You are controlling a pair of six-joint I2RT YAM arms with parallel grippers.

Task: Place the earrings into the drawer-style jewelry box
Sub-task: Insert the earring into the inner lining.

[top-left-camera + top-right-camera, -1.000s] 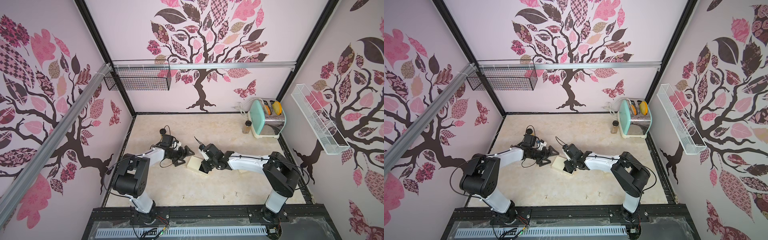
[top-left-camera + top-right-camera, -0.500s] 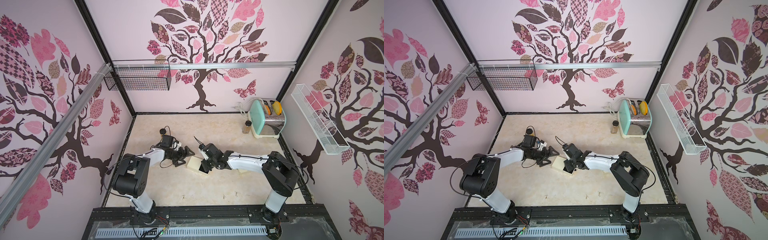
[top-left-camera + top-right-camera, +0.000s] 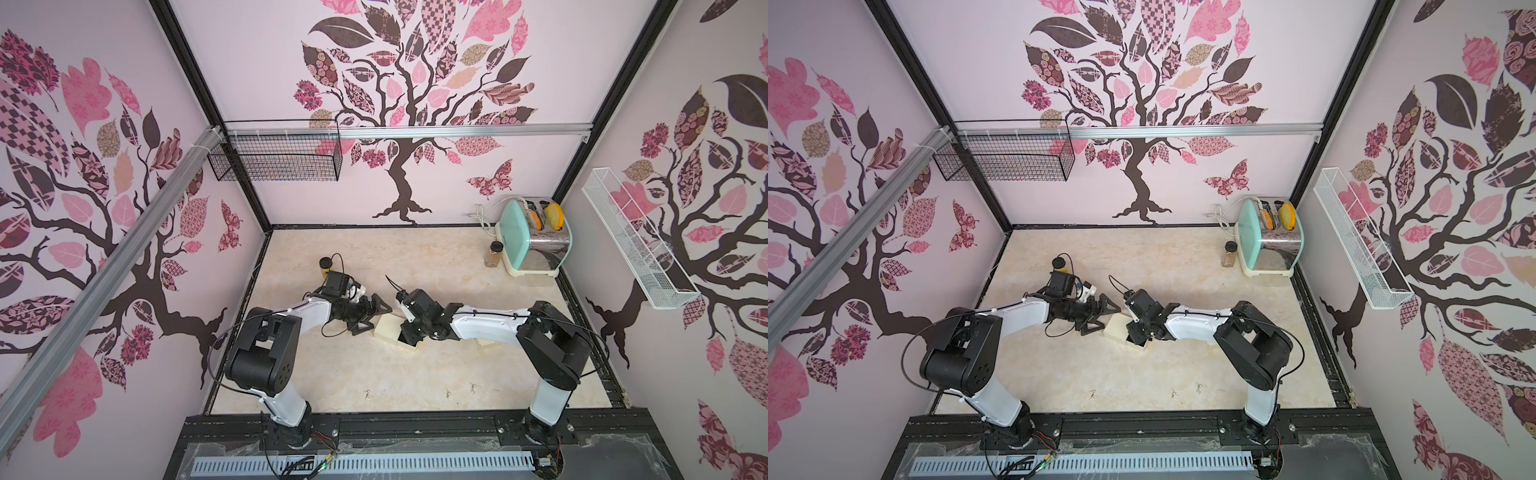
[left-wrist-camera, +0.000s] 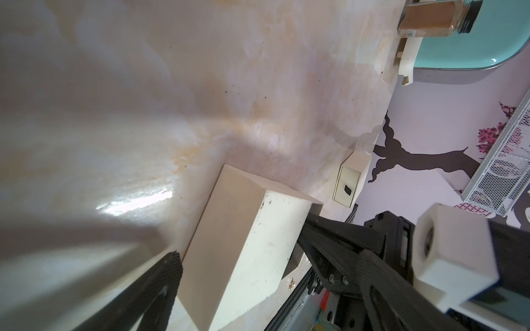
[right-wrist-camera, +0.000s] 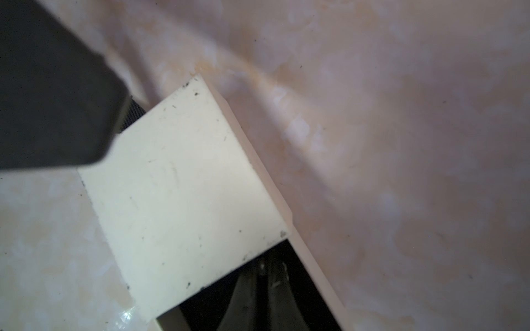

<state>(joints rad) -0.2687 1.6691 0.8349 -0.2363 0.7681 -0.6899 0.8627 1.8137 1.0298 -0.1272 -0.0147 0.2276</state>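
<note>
At the beige marbled counter's [image 3: 374,257] centre: we see a cream rectangular drawer-style jewelry box [image 3: 387,328], its drawer [image 5: 312,269] pulled out.
Left gripper [image 3: 376,319]: fingers spread wide, either side of the box's end.
Right gripper [image 3: 409,338]: fingers together, tips inside the drawer.
Earrings [image 3: 367,395]: we count three tiny silvery-gold dangles near the counter's front edge, well apart from the box.

We find the jewelry box [image 3: 386,328] mid-table [image 3: 415,257], three earrings [image 3: 448,392] well in front of it, the toaster [image 3: 536,237] back right, a jar [image 3: 493,254] just beside it.
</note>
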